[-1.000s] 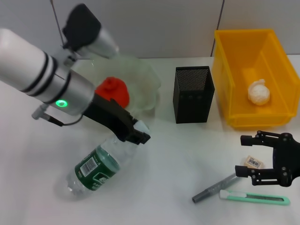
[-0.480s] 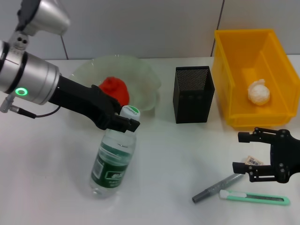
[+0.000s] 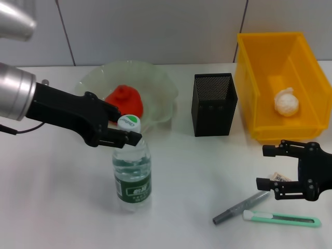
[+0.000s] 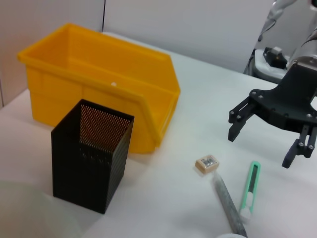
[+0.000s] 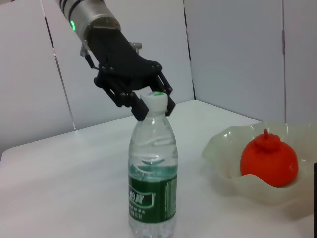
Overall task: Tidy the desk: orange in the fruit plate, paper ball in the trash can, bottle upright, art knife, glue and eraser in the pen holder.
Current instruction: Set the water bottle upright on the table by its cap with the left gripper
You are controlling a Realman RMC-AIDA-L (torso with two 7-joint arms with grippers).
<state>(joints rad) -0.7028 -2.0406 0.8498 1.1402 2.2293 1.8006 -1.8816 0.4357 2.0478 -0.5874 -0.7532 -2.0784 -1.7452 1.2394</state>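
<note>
Head view, big to small: yellow trash can (image 3: 254, 88) at 2 o'clock w/ paper ball (image 3: 287, 101) already inside; fruit plate (image 3: 161, 88) at 11 o'clock holding the orange (image 3: 125, 99); black mesh pen holder (image 3: 215, 104) just past centre, betw. plate and can, nothing visible in it.

Bottle (image 3: 133, 168) stands upright at about 8 o'clock, nr the plate's front edge; left gripper (image 3: 124, 136) is at its neck, jaws pinching just under the white cap (image 3: 129, 122); right wrist view shows fingers (image 5: 140, 107) either side of the cap, body vertical. Bottle step still under way, left gripper still moving it. Judgement: clear thin plastic, part full, so bottom-heavy but tall and tippy; smooth wall is slippery and dents under squeeze, so the stiff neck ring is the sound hold; let go straight, no sideways drag.

Right gripper (image 3: 270, 166) hovers at 4 o'clock, jaws spread, holding nothing, above the small stuff; green art knife (image 3: 282, 220) lies flat at 5 o'clock, grey glue (image 3: 240, 207) stick angled just beside it, eraser (image 3: 280, 178) small, partly hidden by the fingers. Judgement: knife is thin, light, rigid; pinch across mid-handle; eraser is soft and grippy; glue may roll.
</note>
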